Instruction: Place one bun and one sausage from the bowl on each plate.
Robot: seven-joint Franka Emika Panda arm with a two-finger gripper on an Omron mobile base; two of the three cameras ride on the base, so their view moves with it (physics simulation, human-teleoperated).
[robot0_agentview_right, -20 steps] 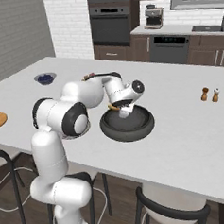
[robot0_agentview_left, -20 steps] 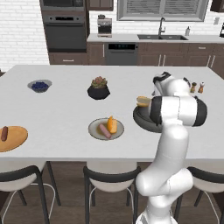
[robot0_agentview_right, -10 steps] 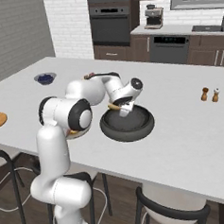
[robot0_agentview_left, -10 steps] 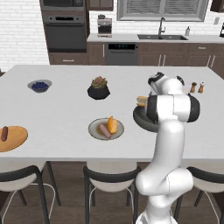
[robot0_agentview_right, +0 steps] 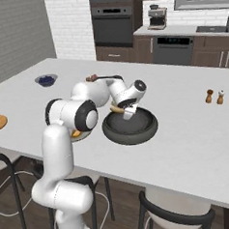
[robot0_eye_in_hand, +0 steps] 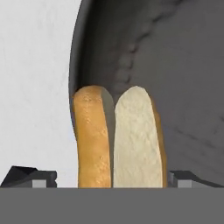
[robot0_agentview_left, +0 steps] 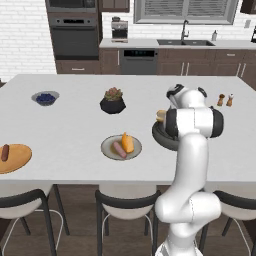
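My gripper point(robot0_eye_in_hand: 111, 179) is open and hangs low over the far left rim of the dark bowl point(robot0_agentview_right: 130, 126), its fingertips point(robot0_eye_in_hand: 30, 177) on either side of a split golden bun point(robot0_eye_in_hand: 116, 140) that leans on the bowl's wall. That bun point(robot0_agentview_left: 161, 116) peeks out left of my arm. The pale grey plate point(robot0_agentview_left: 107, 144) holds a bun point(robot0_agentview_left: 128, 142) and a sausage point(robot0_agentview_left: 119, 149). One sausage point(robot0_agentview_left: 5, 152) lies on the wooden plate point(robot0_agentview_left: 15, 159) at the counter's left.
A small bowl of blueberries point(robot0_agentview_left: 45, 97) and a black plant pot point(robot0_agentview_left: 113, 102) stand further back on the white counter. Two shakers point(robot0_agentview_left: 225, 100) are at the right. Stools line the near counter edge.
The hand has shifted slightly left over the bowl's rim and settled around the bun. The jaws stay wide.
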